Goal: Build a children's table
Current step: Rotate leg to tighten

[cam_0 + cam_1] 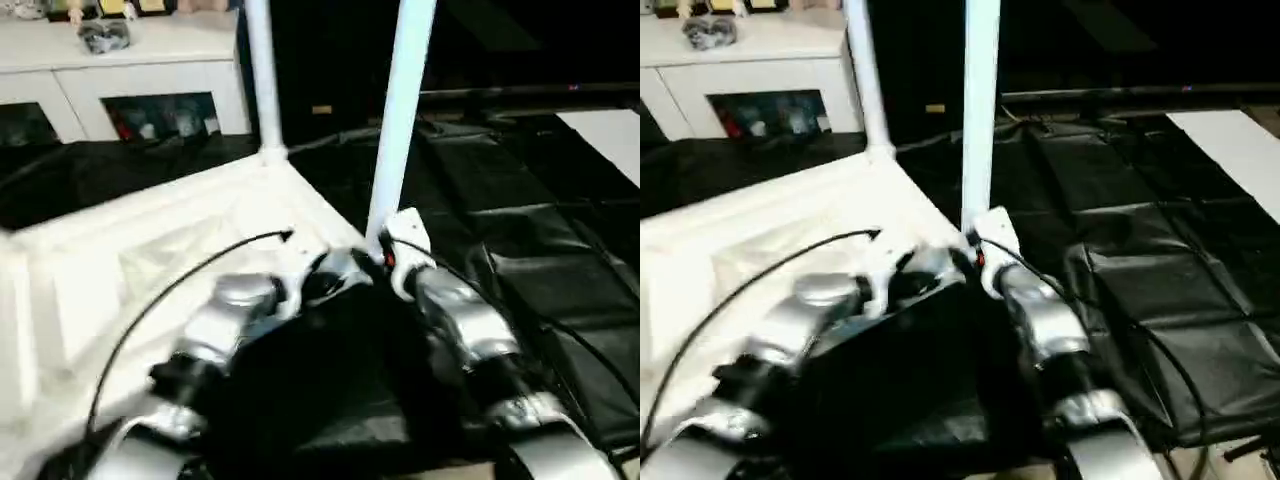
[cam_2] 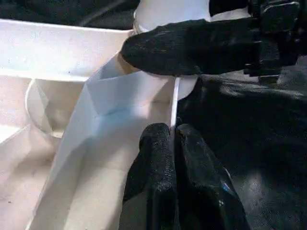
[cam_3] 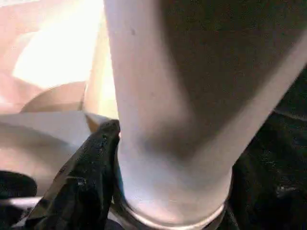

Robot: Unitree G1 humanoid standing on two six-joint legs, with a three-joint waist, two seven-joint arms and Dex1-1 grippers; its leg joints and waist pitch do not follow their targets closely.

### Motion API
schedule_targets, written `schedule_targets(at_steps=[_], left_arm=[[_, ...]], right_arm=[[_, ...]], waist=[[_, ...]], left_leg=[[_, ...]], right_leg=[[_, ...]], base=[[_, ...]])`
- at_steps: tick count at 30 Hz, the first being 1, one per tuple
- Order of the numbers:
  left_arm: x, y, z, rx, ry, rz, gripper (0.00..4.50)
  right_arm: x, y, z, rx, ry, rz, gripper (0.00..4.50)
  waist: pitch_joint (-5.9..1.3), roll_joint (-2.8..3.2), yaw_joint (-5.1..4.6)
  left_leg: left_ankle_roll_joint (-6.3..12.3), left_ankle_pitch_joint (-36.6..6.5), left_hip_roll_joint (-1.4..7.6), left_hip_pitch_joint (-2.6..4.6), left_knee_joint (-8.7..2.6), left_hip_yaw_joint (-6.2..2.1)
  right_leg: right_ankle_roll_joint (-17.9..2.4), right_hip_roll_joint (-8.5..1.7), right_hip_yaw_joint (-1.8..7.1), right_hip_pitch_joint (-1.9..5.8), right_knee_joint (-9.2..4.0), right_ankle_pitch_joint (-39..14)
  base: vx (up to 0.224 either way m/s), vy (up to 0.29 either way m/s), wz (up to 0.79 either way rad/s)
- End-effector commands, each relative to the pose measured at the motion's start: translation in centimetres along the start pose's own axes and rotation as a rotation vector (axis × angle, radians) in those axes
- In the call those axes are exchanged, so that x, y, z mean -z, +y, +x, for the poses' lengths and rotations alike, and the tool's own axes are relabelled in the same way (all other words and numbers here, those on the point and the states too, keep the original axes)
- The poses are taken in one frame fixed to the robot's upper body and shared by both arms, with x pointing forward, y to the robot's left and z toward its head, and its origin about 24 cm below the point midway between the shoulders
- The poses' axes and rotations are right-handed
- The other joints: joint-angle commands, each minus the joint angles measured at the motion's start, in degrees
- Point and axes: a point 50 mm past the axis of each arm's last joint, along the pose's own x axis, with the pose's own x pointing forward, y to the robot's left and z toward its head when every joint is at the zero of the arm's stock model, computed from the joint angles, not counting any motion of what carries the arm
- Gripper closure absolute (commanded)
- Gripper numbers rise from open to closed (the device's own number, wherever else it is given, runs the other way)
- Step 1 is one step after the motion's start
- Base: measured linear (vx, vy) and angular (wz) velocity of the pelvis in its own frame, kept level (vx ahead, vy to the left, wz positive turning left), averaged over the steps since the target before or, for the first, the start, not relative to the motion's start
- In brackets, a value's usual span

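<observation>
From the left eye view I see the tabletop (image 1: pixel 150 250) lying underside up on the black mat (image 1: pixel 560 260), with one leg (image 1: pixel 262 80) standing in its far corner socket and a second leg (image 1: pixel 400 120) standing upright at the near corner, right where both my arms meet. My right gripper (image 1: pixel 385 255) sits at the foot of that nearer leg; my left gripper (image 1: pixel 320 270) is just beside it at the tabletop's corner. A white cabinet (image 1: pixel 130 70) stands behind.

The right eye view gives the same layout, the nearer leg rising just above the grippers.

In the left wrist view my left fingers (image 2: pixel 158 153) are pinched together on a thin white edge of the tabletop's rim (image 2: pixel 173 103), with no gap between them. Just beyond, a black finger of the other gripper (image 2: pixel 192 48) presses across the leg's base.

In the right wrist view the leg fills the space between my jaws, one finger (image 3: pixel 86 177) against its side, so the right gripper is clamped around it.
</observation>
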Motion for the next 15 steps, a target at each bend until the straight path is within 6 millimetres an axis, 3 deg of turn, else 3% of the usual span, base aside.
schedule_targets(at_steps=[1,9,11,15], left_arm=[[-0.9,-0.4,0.7,-0.025,-0.059,-0.010,4.50],[-0.3,-0.3,-1.0,0.113,-0.067,0.057,4.50],[0.2,-0.4,-2.0,0.217,-0.056,0.079,4.50],[0.8,-0.4,-3.1,0.300,-0.049,0.085,4.50]], right_arm=[[1.4,3.1,0.6,-0.123,0.052,0.000,1.39],[0.8,1.6,-0.7,-0.274,0.041,-0.045,0.67],[0.7,0.5,-1.8,-0.375,0.051,-0.102,0.40],[0.4,-0.4,-3.3,-0.483,0.044,-0.167,0.40]], waist=[[-2.87,-0.96,0.16],[-3.10,-1.21,0.10],[-3.19,-1.21,0.31],[-3.32,-0.97,1.20]], left_leg=[[1.39,-15.47,1.66,0.22,-4.31,-0.95],[2.72,-13.27,1.87,-0.18,-4.29,-0.91],[3.66,-11.39,1.94,-0.24,-4.08,-0.76],[4.51,-9.58,2.34,0.10,-3.96,-0.65]], right_leg=[[-9.08,-3.25,1.93,2.04,-5.73,-23.60],[-10.77,-3.23,1.95,2.47,-5.09,-17.55],[-11.70,-3.32,2.01,2.67,-4.75,-15.48],[-12.74,-3.27,2.06,2.63,-4.37,-11.85]], base=[[0.000,0.000,0.00],[0.000,0.000,0.00],[0.000,0.000,0.00],[0.000,0.000,0.00]])
